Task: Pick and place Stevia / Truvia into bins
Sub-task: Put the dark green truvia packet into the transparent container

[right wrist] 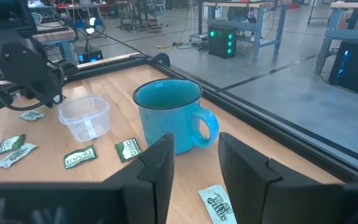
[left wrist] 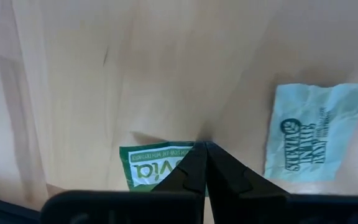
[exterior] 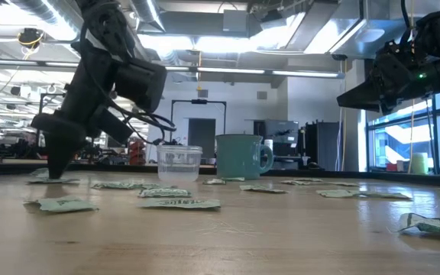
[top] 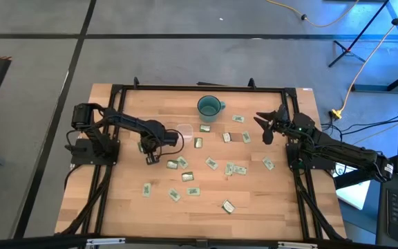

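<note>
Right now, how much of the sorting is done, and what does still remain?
Nothing looks done: the clear tub appears empty. In hand: the left gripper is shut, its tips down on a green Truvia packet on the table; whether it is gripped I cannot tell. The right gripper waits open, raised near the teal mug. Left: the scattered packets, practically all of them.

Roughly twenty sweetener packets [top: 212, 163] scattered on the table [top: 116, 207], exact count unclear. One clear tub [right wrist: 84, 116]. One teal mug [top: 209, 108]. Two arms, so two grippers: left gripper [top: 150, 158], right gripper [top: 263, 127].
</note>
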{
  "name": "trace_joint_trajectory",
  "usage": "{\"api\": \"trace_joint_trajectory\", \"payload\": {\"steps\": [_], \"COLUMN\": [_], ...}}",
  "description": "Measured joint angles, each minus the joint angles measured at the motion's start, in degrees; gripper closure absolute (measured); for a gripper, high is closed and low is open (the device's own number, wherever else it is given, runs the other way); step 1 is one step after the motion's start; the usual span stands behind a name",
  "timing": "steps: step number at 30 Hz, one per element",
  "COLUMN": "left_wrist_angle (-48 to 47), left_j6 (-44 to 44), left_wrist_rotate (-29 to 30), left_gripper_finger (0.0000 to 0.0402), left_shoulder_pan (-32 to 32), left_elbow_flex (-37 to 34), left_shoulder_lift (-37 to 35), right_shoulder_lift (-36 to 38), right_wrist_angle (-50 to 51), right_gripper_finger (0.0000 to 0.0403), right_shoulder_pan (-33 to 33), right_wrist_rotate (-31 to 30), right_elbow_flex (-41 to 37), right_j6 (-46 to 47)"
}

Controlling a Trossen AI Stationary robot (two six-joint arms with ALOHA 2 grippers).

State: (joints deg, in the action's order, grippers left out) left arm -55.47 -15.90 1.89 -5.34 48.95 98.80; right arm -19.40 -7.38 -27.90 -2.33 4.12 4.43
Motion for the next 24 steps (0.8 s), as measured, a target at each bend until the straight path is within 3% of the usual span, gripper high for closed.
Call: {"api": "trace_joint_trajectory", "payload": {"steps": [24], "left_wrist_angle": [2.06], "left_j6": [-0.87], "left_wrist_rotate": [0.86], "left_gripper_finger": [0.0398], "left_shoulder_pan": [3.78], "left_elbow_flex": [0.04], "left_shoulder_lift": [-0.13], "right_shoulder_lift": [0.01], "right_wrist_angle": [0.0], "right_gripper_finger": [0.0274], "right_shoulder_pan": [-0.01], "right_wrist_rotate": [-0.01], "right_elbow_flex": [0.0], "right_j6": [-0.03]}}
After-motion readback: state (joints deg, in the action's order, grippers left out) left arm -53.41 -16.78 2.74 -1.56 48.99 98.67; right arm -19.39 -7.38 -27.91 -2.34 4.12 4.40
